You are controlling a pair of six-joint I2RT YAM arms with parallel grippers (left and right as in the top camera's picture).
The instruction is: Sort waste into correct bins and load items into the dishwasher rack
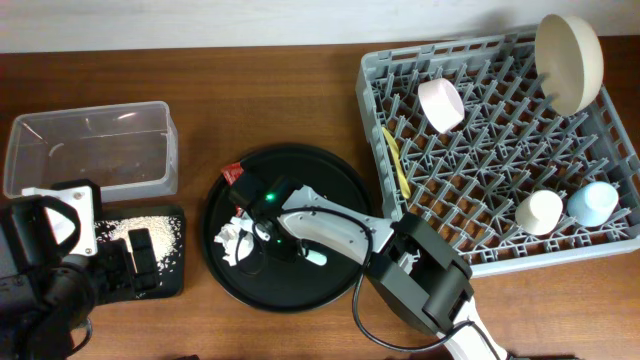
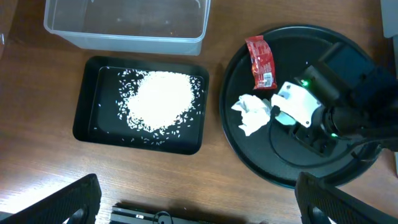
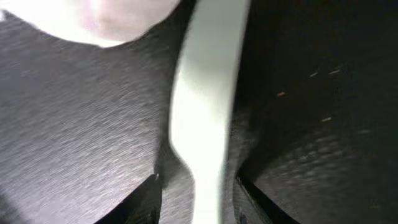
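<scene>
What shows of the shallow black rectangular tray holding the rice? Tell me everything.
The shallow black rectangular tray looks like glossy plastic, with rounded corners and a low raised rim. It lies flat on the wooden table, close alongside the clear tub and beside the round black tray. A heap of white rice sits at its middle, with loose grains scattered around it.

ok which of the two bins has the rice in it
The shallow black tray: a heap of white rice lies on its floor. The clear tub beside it looks empty.
</scene>
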